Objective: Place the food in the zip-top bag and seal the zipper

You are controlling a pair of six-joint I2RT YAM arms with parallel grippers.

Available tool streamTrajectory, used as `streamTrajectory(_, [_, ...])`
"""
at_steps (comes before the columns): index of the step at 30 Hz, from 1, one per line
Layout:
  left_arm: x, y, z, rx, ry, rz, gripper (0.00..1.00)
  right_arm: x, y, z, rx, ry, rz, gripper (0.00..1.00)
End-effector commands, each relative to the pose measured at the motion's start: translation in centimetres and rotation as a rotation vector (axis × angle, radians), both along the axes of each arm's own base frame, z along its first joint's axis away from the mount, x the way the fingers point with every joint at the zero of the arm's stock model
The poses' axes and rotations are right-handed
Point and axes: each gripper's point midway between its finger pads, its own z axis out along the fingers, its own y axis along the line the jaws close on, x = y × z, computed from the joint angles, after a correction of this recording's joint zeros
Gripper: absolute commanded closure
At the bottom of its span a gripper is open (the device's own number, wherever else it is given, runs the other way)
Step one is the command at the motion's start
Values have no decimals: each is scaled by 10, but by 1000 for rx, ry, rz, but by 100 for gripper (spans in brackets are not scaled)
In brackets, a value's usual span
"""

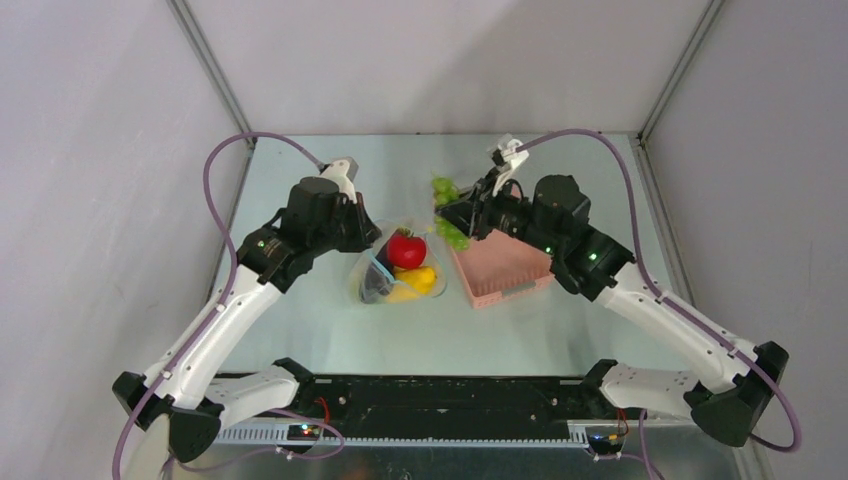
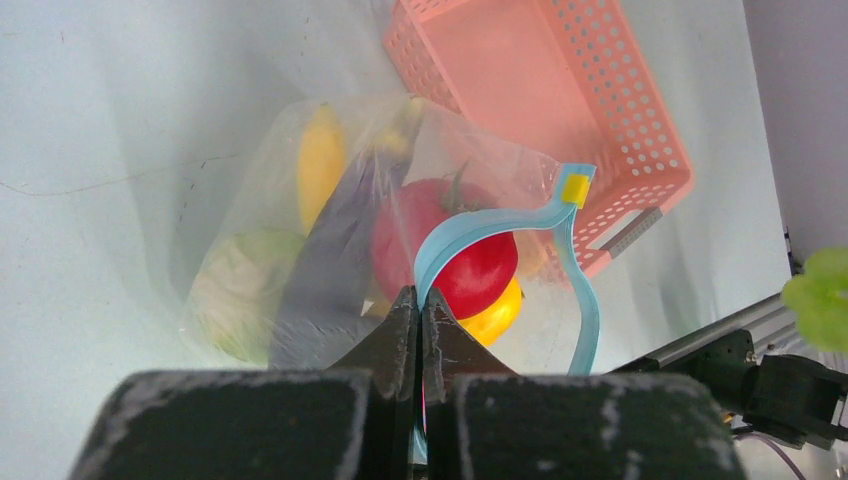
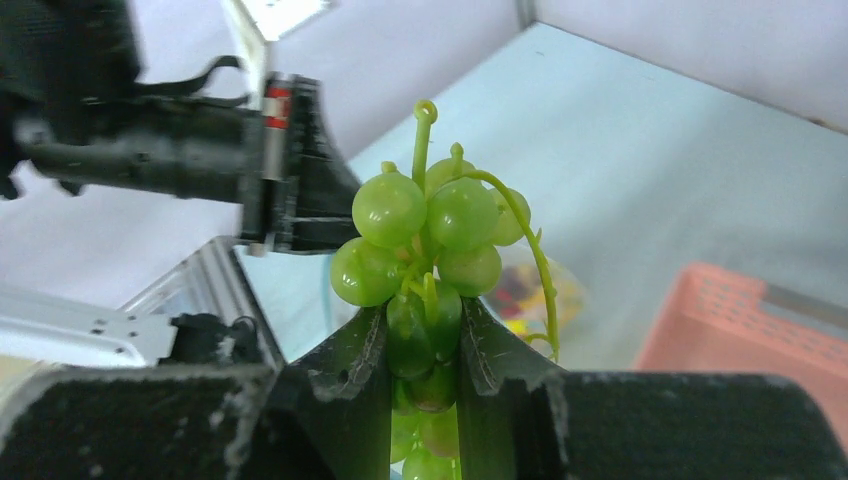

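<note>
The clear zip-top bag (image 1: 390, 285) lies mid-table with its mouth held up. Inside it I see a red round fruit (image 2: 480, 270), a banana (image 2: 320, 165), a pale cabbage (image 2: 240, 285), a dark purple piece (image 2: 325, 280) and a yellow piece (image 2: 495, 315). My left gripper (image 2: 420, 300) is shut on the light blue zipper (image 2: 480, 225), which curves away to a yellow slider (image 2: 574, 188). My right gripper (image 3: 425, 320) is shut on a bunch of green grapes (image 3: 430, 220), lifted off the table just right of the bag, near the basket's far left corner (image 1: 452, 214).
A pink perforated basket (image 1: 505, 265) sits to the right of the bag, and what shows of its floor (image 2: 520, 60) is bare. The left arm's wrist (image 3: 150, 150) fills the upper left of the right wrist view. Grey walls enclose the table.
</note>
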Motion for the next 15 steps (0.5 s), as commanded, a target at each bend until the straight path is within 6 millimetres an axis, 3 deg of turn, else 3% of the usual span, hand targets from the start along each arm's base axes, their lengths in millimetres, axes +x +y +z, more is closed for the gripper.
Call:
streamTrajectory(1, [5,-8,16,-55,-51,-20,99,-20,36,33,143,-89,133,100])
streamTrajectory(8, [3,-9,19,-66,-55,-32,99,-18,81,-3,136,-3,208,100])
streamTrajectory(15, [2,-8,20,-65,-61,-32,99,-13,100,-46,44,38,182,100])
